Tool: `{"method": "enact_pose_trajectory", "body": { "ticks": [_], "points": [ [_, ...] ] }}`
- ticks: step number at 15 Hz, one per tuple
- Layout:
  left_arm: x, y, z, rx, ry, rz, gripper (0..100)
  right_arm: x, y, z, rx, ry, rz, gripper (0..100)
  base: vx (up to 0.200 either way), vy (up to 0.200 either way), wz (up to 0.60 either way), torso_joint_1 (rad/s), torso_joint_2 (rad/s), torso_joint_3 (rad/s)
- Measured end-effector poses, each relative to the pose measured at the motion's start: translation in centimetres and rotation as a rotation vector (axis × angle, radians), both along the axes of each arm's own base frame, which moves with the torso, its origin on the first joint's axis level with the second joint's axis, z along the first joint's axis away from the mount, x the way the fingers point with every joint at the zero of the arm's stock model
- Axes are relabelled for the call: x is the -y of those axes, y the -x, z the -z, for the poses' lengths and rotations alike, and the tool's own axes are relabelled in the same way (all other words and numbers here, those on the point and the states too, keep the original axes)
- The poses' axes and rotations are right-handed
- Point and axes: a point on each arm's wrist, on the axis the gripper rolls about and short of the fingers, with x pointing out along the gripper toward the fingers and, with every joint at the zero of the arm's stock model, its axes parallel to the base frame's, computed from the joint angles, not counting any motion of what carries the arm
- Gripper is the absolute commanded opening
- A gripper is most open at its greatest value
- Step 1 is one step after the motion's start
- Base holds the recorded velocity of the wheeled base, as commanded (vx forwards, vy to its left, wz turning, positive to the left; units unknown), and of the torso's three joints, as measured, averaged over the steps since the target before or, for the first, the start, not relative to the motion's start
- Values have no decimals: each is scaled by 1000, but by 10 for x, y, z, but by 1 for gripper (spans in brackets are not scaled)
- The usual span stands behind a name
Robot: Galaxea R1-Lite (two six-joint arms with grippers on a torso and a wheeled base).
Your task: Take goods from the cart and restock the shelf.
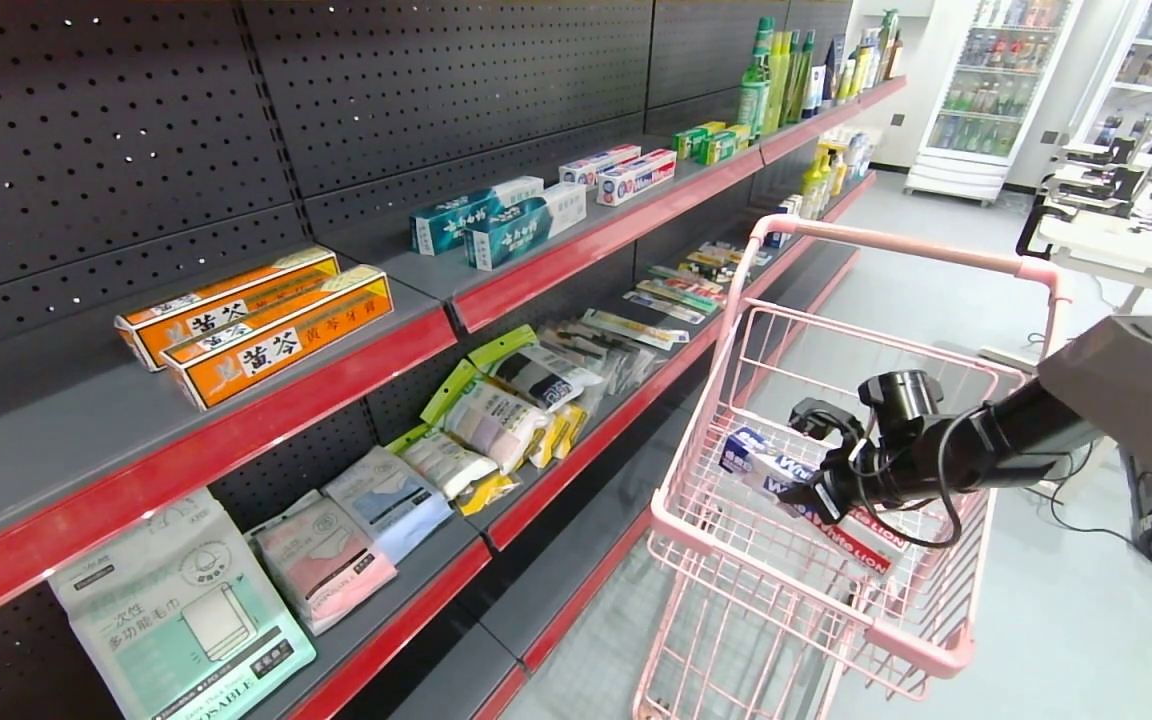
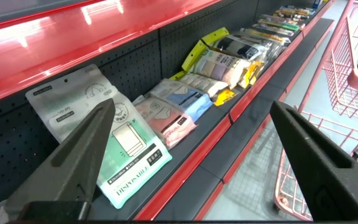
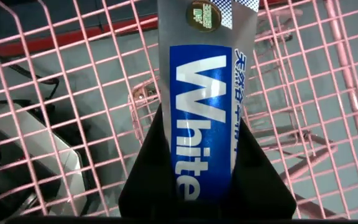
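Right claw [image 1: 818, 497] is down inside the pink cart [image 1: 896, 243], with its arm passing over the cart's near rim. In the right wrist view the claw [image 3: 201, 115] is closed across the width of a long toothpaste box [image 3: 204, 68], one finger against each long side. The hold sits near the middle, so the box projects beyond the fingers on both sides. In the head view the toothpaste box [image 1: 751, 458] lies diagonally in the basket. Whether it has cleared the wire floor cannot be told.

Left claw [image 2: 191, 106] is spread wide and carries nothing. It is held low, facing the packets of towels [image 2: 126, 140] on a lower shelf level.

Matching boxes [image 1: 636, 175] stand on the upper shelf [image 1: 586, 250], further along from the cart. That is judged the likely destination.

Risks from here:
- A roughly centred hold on a long, smooth carton may let it pivot or slide in the fingers once lifted.
- A projecting end could catch the cart's wire wall or rim on withdrawal, which would twist the box or drag the cart.
- The cart stands near the shelf's red edge, and a low swing toward the shelf could strike that edge.
- A careless placement could knock the boxes already standing on the shelf.
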Motion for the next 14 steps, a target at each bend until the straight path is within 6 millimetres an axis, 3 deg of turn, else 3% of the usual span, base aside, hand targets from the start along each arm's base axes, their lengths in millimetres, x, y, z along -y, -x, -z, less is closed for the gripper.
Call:
{"method": "enact_pose_trajectory", "body": {
  "ticks": [9, 14],
  "points": [
    [0, 0, 0, 0, 0, 0, 100, -1, 38, -112, 198, 0, 205, 0, 0, 0, 0, 0, 0, 0],
    [0, 0, 0, 0, 0, 0, 100, -1, 94, -182, 354, 6, 346, 0, 0, 0, 0, 0, 0, 0]
  ]
}}
